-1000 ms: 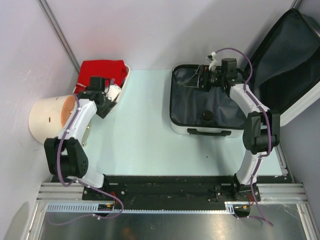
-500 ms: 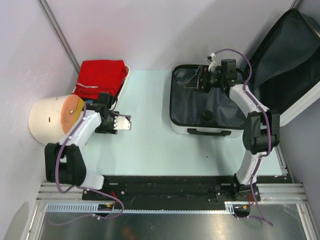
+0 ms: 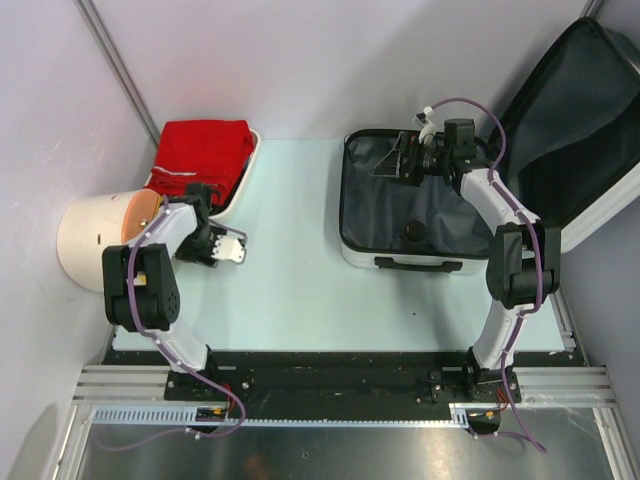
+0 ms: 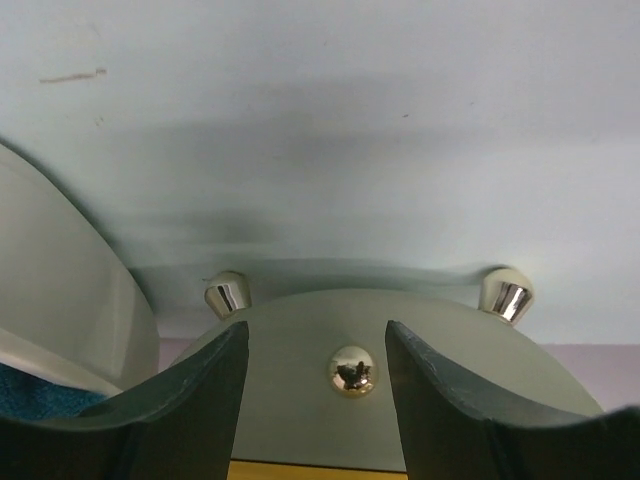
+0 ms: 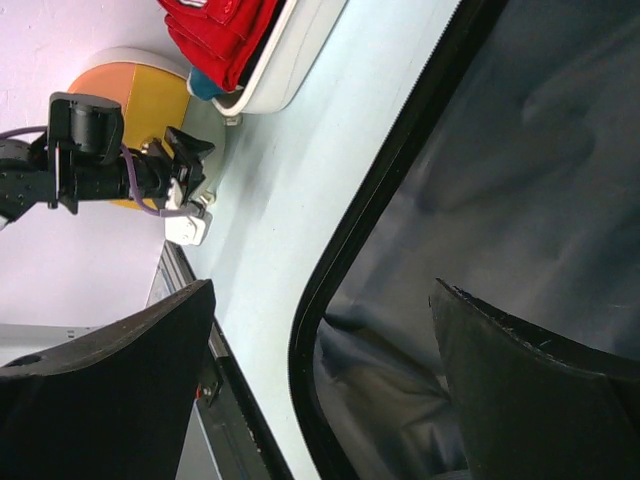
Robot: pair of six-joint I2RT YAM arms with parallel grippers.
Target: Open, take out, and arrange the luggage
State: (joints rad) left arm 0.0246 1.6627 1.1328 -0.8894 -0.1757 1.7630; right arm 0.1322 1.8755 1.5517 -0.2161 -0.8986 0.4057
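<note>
The luggage [image 3: 385, 215] lies open at the right of the table. Its dark fabric lining [image 5: 530, 150] faces up and its lid [image 3: 580, 110] leans back against the right wall. My right gripper [image 3: 398, 160] is open and empty above the case's back left rim; in the right wrist view [image 5: 322, 300] its jaws straddle the black rim [image 5: 395, 160]. My left gripper [image 3: 198, 242] is open and empty at the left. In the left wrist view [image 4: 315, 335] it points at the end of the cream cylinder [image 4: 300, 400], close to it.
The cream cylinder with an orange end [image 3: 95, 235] lies at the far left, brass studs [image 4: 228, 296] on its face. The cream tub [image 3: 250, 165] behind it holds a folded red cloth [image 3: 205, 150]. A small dark round thing [image 3: 413, 232] rests on the lining.
My left gripper has left the tub, swung out over the table, then drawn back left and turned toward the cylinder's end. The right arm has barely moved.
</note>
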